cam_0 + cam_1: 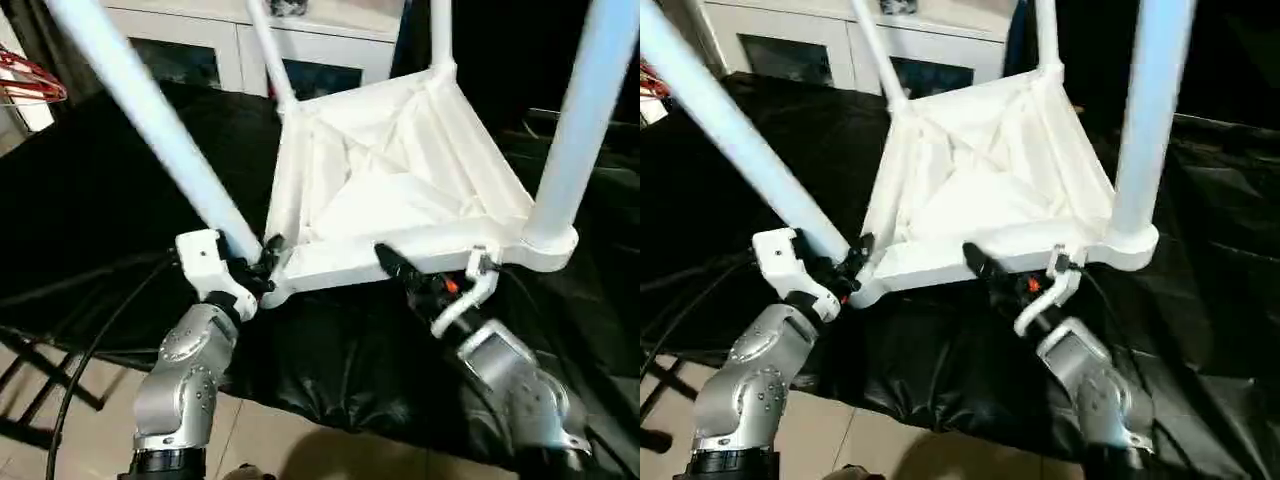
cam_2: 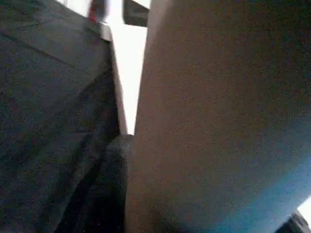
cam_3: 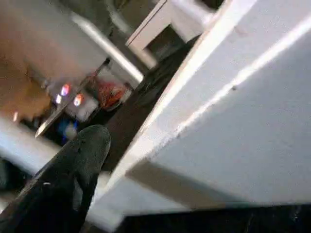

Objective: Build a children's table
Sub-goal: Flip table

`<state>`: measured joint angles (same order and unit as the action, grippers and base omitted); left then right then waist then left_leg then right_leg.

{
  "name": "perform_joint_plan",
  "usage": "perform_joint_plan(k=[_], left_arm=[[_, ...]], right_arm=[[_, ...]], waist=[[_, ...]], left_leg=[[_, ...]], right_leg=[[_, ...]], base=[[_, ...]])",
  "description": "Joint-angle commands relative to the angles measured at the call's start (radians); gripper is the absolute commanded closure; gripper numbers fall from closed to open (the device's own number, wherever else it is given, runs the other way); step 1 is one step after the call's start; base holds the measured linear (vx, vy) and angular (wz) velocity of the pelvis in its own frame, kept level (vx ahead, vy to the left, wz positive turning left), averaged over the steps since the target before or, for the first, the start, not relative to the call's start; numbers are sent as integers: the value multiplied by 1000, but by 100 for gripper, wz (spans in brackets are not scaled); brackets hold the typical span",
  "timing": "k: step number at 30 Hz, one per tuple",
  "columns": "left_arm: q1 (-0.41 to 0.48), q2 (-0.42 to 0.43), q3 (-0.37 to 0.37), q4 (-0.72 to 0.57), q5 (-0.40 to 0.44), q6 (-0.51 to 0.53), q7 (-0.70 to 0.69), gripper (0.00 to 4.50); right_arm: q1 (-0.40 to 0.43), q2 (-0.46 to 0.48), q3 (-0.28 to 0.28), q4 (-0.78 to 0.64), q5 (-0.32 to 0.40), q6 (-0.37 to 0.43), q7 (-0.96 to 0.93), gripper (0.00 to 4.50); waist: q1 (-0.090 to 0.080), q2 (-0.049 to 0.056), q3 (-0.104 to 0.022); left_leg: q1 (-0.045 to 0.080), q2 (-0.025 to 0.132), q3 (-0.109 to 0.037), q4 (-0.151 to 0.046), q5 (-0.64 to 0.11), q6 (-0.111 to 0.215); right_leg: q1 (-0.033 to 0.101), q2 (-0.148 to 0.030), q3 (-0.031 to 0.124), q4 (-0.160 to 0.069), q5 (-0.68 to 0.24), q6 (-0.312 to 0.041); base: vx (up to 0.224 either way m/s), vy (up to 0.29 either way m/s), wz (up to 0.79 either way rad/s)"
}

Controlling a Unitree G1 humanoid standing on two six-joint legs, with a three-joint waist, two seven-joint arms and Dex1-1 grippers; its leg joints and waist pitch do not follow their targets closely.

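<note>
White children's table (image 1: 390, 190) upside down on black cloth, legs up

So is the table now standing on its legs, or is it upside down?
Upside down. The table top lies on the black cloth with its ribbed underside facing up, and the legs rise from the corner sockets.

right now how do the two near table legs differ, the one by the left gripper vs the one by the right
The leg by the left gripper leans strongly away from the tabletop; the leg by the right gripper stands close to upright. The left gripper sits at the base of its leg at that corner; the right gripper is at the tabletop's near rim, short of its leg's flared base. Both legs are white tubes standing in corner sockets of the upturned top.
</note>
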<state>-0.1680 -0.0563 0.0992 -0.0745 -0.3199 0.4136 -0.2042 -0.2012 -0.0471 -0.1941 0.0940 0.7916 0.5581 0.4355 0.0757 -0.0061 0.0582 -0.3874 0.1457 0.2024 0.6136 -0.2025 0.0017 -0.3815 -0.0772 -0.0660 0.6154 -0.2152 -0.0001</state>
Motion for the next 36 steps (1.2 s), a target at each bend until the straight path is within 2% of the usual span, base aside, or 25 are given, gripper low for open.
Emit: perform_joint_plan(k=[1,5,8,9,11,13,15,19,20,23,24,28,33,35,36], left_arm=[[6,-17,-24,-27,-42,3,-34,228],[11,-14,-34,-37,-37,-1,-38,228],[24,-10,-50,-50,-25,-10,-44,228],[24,-10,-50,-50,-25,-10,-44,228],[33,-5,-61,-58,-17,-16,-40,228],[39,-3,-66,-61,-14,-21,-42,228],[45,-2,-72,-67,-12,-27,-47,228],[53,-2,-78,-73,-9,-31,-51,228],[54,-2,-79,-73,-8,-31,-50,228],[57,1,-86,-72,-3,-37,-52,228],[58,1,-89,-73,-2,-38,-52,228],[61,0,-96,-73,-3,-42,-55,228],[58,-4,-78,-63,-22,-36,-60,228],[58,-2,-72,-60,-36,-36,-70,172],[59,1,-71,-58,-40,-39,-77,172]], right_arm=[[-43,8,-34,16,33,-4,-40,0],[-84,30,-69,66,47,-10,-91,0],[-134,59,-130,124,66,-35,-160,0],[-134,59,-130,124,66,-35,-160,0],[-169,79,-186,166,93,-55,-228,0],[-181,82,-203,179,105,-59,-245,0],[-193,85,-220,192,118,-61,-261,29],[-204,87,-229,195,121,-56,-265,55],[-206,86,-229,197,121,-55,-262,79],[-218,87,-239,206,125,-47,-264,89],[-221,89,-243,206,130,-45,-269,113],[-220,85,-232,199,124,-29,-262,132],[-225,80,-236,206,131,-31,-263,176],[-228,79,-237,204,128,-30,-263,201],[-229,78,-237,202,125,-31,-262,201]], waist=[[0,-14,-62],[-6,-15,-64],[-13,-19,-64],[-13,-17,-64],[-15,-19,-63],[-15,-19,-64],[-16,-21,-66],[-16,-21,-64],[-16,-20,-64],[-17,-21,-65],[-16,-23,-65],[-16,-24,-65],[-16,-25,-64],[-17,-25,-64],[-17,-26,-63]], left_leg=[[20,96,-47,-82,-81,24],[19,94,-46,-81,-69,31],[18,94,-43,-79,-64,36],[18,94,-44,-79,-64,35],[19,94,-43,-80,-63,38],[20,93,-41,-78,-62,34],[19,92,-41,-77,-43,42],[19,91,-39,-77,-60,43],[20,92,-39,-78,-62,40],[19,92,-39,-77,-54,40],[19,91,-39,-77,-51,42],[18,91,-38,-76,-41,49],[20,92,-38,-77,-51,40],[20,91,-38,-77,-54,38],[19,90,-38,-77,-54,38]], right_leg=[[35,-92,59,-68,-82,-206],[37,-94,58,-65,-62,-212],[37,-93,58,-65,-66,-214],[36,-94,57,-64,-68,-215],[35,-92,58,-64,-73,-211],[35,-91,57,-63,-72,-203],[37,-90,57,-60,-47,-200],[35,-91,57,-64,-71,-198],[35,-90,57,-64,-76,-197],[35,-90,57,-62,-68,-196],[35,-89,57,-61,-65,-196],[36,-90,57,-60,-48,-201],[35,-89,57,-61,-61,-199],[35,-89,57,-61,-62,-199],[35,-89,57,-61,-63,-199]], base=[[0,0,0],[0,0,0],[0,0,0],[0,0,0],[0,0,0],[0,0,0],[0,0,0],[0,0,0],[0,0,0],[0,0,0],[0,0,0],[0,0,0],[0,0,0],[0,0,0],[0,0,0]])
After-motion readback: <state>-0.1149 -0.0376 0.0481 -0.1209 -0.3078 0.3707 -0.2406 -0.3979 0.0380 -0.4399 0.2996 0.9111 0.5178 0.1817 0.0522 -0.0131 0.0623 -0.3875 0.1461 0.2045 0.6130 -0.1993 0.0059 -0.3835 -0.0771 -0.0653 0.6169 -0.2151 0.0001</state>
